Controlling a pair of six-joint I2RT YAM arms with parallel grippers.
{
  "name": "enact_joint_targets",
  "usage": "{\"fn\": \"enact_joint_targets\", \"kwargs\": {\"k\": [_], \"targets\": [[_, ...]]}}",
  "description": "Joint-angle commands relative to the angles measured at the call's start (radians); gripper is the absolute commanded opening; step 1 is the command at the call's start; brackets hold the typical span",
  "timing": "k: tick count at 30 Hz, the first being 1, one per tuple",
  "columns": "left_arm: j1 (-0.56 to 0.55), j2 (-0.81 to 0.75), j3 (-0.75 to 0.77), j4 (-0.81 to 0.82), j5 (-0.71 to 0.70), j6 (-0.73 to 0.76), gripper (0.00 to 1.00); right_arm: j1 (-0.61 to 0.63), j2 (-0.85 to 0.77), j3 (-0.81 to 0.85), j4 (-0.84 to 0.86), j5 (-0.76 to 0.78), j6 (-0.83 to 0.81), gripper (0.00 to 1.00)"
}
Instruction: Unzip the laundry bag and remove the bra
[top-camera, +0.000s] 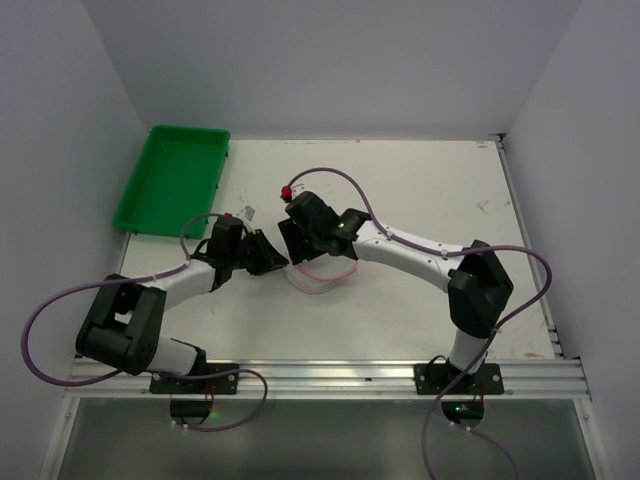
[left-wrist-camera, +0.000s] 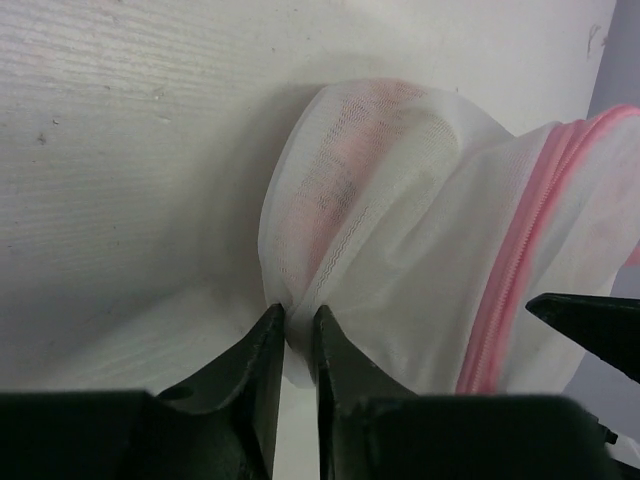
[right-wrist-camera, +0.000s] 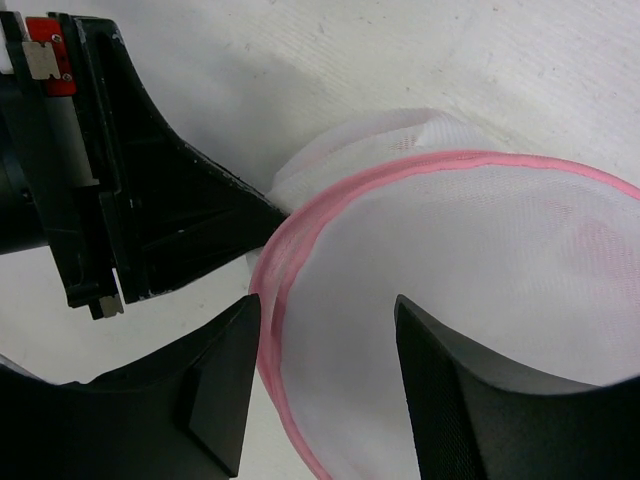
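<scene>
The laundry bag (top-camera: 322, 274), white mesh with a pink zip trim (right-wrist-camera: 268, 300), lies mid-table between both arms. My left gripper (left-wrist-camera: 297, 318) has its jaws nearly together, pinching a fold of the bag's mesh side wall (left-wrist-camera: 400, 230) low on the table. My right gripper (right-wrist-camera: 328, 310) is open; one finger stands outside the pink rim and the other over the bag's top panel (right-wrist-camera: 480, 260). Its fingertip (left-wrist-camera: 590, 325) shows in the left wrist view. A faint pink shape (left-wrist-camera: 350, 150) shows through the mesh. I cannot tell if it is the bra.
A green tray (top-camera: 170, 180) stands at the back left of the white table (top-camera: 430, 190). The left gripper's black body (right-wrist-camera: 150, 200) sits close beside the right gripper. White walls enclose the table, and a metal rail (top-camera: 330, 375) runs along its near edge.
</scene>
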Motion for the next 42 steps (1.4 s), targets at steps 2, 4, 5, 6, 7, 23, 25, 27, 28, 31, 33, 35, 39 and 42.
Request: {"fn": "enact_joint_targets", "kwargs": {"k": [2, 4, 5, 6, 7, 23, 25, 27, 28, 31, 33, 35, 39, 42], "targets": [[0.003, -0.024, -0.016, 0.053, 0.026, -0.017, 0.12, 0.005, -0.011, 0.037, 0.005, -0.001, 0.015, 0.58], [0.003, -0.036, -0.019, 0.055, 0.029, -0.022, 0.08, 0.005, -0.003, 0.042, 0.0, 0.019, 0.015, 0.58], [0.003, -0.042, -0.021, 0.053, 0.028, -0.02, 0.05, 0.005, 0.0, 0.044, -0.003, 0.03, 0.017, 0.58], [0.003, -0.05, -0.021, 0.048, 0.025, -0.022, 0.04, 0.005, 0.003, 0.045, -0.009, 0.034, 0.018, 0.58], [0.003, -0.06, -0.021, 0.044, 0.015, -0.019, 0.04, 0.005, 0.006, 0.045, -0.008, 0.034, 0.02, 0.58], [0.003, -0.114, -0.022, -0.01, -0.021, -0.012, 0.0, 0.022, 0.032, 0.034, -0.034, 0.146, 0.045, 0.08], [0.003, -0.113, -0.027, -0.013, -0.028, -0.011, 0.0, 0.022, -0.006, 0.022, -0.041, 0.162, 0.041, 0.0], [0.003, -0.113, -0.033, -0.019, -0.038, -0.009, 0.0, 0.02, -0.05, 0.001, -0.054, 0.165, 0.035, 0.0], [0.005, -0.113, -0.036, -0.021, -0.049, -0.009, 0.0, 0.02, -0.108, -0.008, -0.058, 0.183, 0.035, 0.0], [0.005, -0.108, -0.042, -0.031, -0.069, -0.003, 0.0, 0.005, -0.255, -0.082, -0.06, 0.221, 0.043, 0.0], [0.005, -0.102, -0.047, -0.03, -0.072, -0.003, 0.0, -0.036, -0.331, -0.163, -0.064, 0.225, 0.073, 0.0], [0.005, -0.096, -0.054, -0.027, -0.075, -0.006, 0.0, -0.101, -0.455, -0.267, -0.067, 0.229, 0.124, 0.0], [0.005, -0.096, -0.07, -0.016, -0.074, -0.012, 0.0, -0.21, -0.667, -0.476, -0.066, 0.218, 0.234, 0.09], [0.005, -0.094, -0.07, -0.014, -0.075, -0.014, 0.0, -0.245, -0.821, -0.623, -0.084, 0.222, 0.335, 0.51]]}}
